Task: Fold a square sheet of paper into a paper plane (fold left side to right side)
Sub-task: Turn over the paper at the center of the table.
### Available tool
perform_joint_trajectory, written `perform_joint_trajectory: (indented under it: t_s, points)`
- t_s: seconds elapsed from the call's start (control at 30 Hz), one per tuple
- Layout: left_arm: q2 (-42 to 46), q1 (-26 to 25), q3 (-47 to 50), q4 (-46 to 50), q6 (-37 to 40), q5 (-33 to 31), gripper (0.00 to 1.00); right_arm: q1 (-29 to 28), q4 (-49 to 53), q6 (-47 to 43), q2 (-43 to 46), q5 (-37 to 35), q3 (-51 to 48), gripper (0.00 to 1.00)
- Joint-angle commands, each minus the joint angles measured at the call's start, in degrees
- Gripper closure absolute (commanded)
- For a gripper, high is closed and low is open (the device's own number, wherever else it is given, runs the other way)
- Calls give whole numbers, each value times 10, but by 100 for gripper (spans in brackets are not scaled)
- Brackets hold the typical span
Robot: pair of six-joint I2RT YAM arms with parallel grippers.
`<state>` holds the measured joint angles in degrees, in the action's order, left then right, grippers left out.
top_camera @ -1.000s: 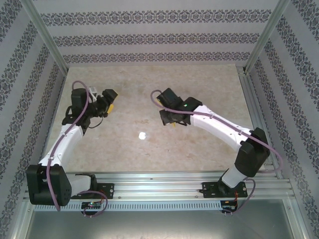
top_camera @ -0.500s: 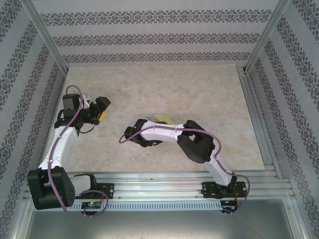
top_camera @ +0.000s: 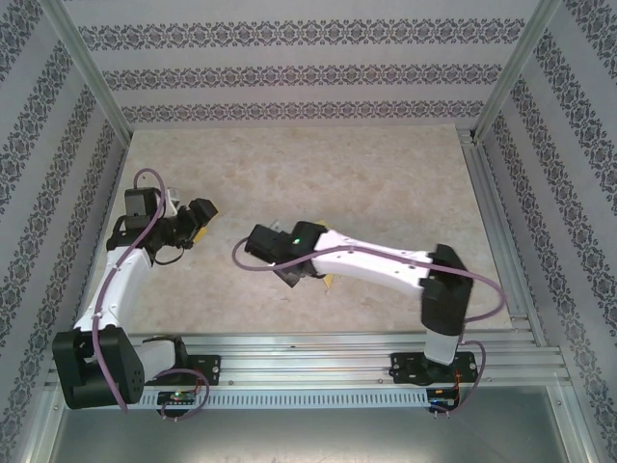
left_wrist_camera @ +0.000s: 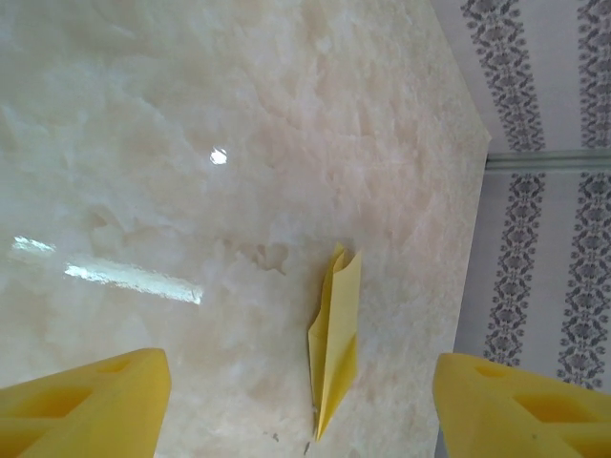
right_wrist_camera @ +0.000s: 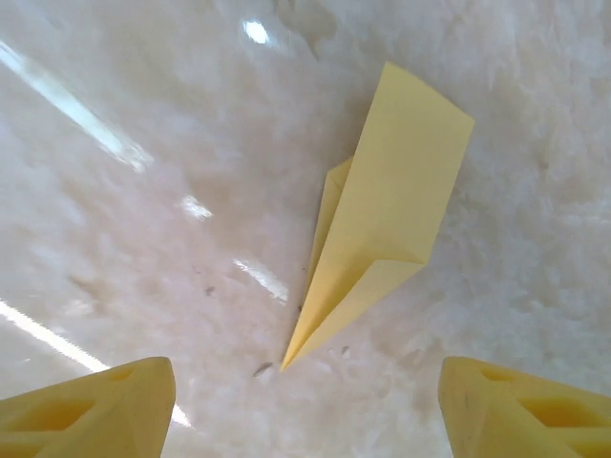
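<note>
Right wrist view: the paper plane (right_wrist_camera: 391, 191) lies on the bench (right_wrist_camera: 143, 239) at one o'clock beyond the right hand (right_wrist_camera: 305, 382), which is spread wide. The left hand (left_wrist_camera: 301, 367) is wide too.

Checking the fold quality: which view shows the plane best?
Right wrist: the plane lies large and flat-on, creases and nose clear. Left wrist shows it smaller and narrow. Top external gives at most a yellow sliver by the right arm.
</note>
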<state>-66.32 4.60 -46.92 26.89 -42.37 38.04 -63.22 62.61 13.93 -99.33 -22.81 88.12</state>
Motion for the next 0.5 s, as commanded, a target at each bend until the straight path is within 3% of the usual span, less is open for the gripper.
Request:
perform_joint_trajectory:
  t_s: [0.0,0.2,0.3,0.47]
  points:
    - [11,-93,7,-15,21,-4,30,92,-111,36,118,151,-102,30]
    - [-73,-311,-15,-144,-55,-56,35,333,-370,140,251,404,-371,42]
    - [-143,-398,-67,-166,-64,-80,36,402,-409,149,254,431,-429,44]
    - [-272,-471,-141,-218,-91,-95,38,465,-489,189,238,477,-503,47]
